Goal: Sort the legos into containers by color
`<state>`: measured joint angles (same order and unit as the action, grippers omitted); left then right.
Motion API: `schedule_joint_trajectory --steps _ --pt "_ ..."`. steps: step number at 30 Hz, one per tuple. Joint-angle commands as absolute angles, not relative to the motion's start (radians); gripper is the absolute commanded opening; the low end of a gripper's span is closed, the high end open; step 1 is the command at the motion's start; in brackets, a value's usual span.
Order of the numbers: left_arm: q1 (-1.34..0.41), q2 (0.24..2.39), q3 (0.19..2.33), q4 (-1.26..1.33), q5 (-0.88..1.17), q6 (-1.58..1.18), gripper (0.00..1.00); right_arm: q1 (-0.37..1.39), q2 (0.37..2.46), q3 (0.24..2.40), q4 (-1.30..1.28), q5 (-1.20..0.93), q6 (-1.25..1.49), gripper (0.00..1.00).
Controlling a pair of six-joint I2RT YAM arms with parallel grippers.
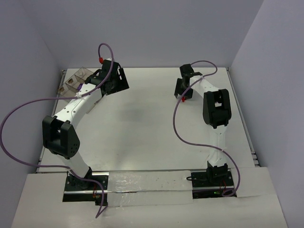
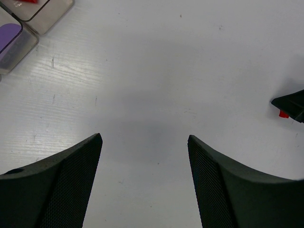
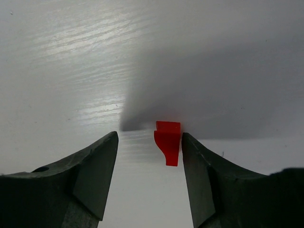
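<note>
I count 2 arms and 1 tray on the white table. The tray stands in the far left corner, and the left arm reaches to it; the right arm reaches to the far part of the table, a little right of the middle.

Of the legos I can find only 3. From the left wrist camera I see 1 purple brick lying inside 1 compartment of the tray, behind its clear brownish wall. In the next compartment, farther in that view, there is 1 small red piece, but the edge of the picture cuts it, so I cannot tell its shape. How many compartments the tray has in all, I cannot count.

The 3rd one is a red piece between the fingers of the right gripper. Its fingers stand apart: the piece touches the inner face of 1 finger, and a clear gap remains to the other, so nothing is pinched. The piece rests on the table.

The left gripper hangs over bare table just beside the tray, its 2 fingers spread wide with nothing between them.
</note>
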<state>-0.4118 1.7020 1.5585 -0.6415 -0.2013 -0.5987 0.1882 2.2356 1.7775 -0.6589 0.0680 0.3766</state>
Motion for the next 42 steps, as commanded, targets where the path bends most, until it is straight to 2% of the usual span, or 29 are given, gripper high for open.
schedule_joint_trajectory --steps 1,6,13,19,25,30,33,42 --pt "-0.42 1.667 1.588 -0.642 -0.21 -0.606 0.8 0.195 2.224 1.776 -0.672 0.097 0.376 0.61" --pt "-0.42 1.661 1.579 -0.637 -0.207 -0.606 0.8 0.199 2.22 1.764 -0.672 0.122 0.373 0.46" --pt "-0.42 1.671 1.593 -0.638 -0.207 -0.603 0.8 0.217 2.171 1.748 -0.664 0.125 0.372 0.09" --pt "-0.42 1.679 1.6 -0.632 -0.175 -0.599 0.8 0.26 2.09 1.714 -0.641 0.085 0.374 0.08" --pt "-0.423 1.698 1.566 -0.58 0.041 -0.577 0.81 0.313 2.0 1.662 -0.593 -0.038 0.41 0.09" --pt "-0.431 1.666 1.43 -0.435 0.197 -0.621 0.83 0.328 1.945 1.614 -0.52 -0.159 0.507 0.11" --pt "-0.433 1.654 1.366 -0.372 0.23 -0.645 0.82 0.343 1.918 1.583 -0.471 -0.195 0.553 0.11" --pt "-0.434 1.675 1.355 -0.37 0.244 -0.635 0.82 0.357 1.931 1.582 -0.471 -0.216 0.615 0.12"
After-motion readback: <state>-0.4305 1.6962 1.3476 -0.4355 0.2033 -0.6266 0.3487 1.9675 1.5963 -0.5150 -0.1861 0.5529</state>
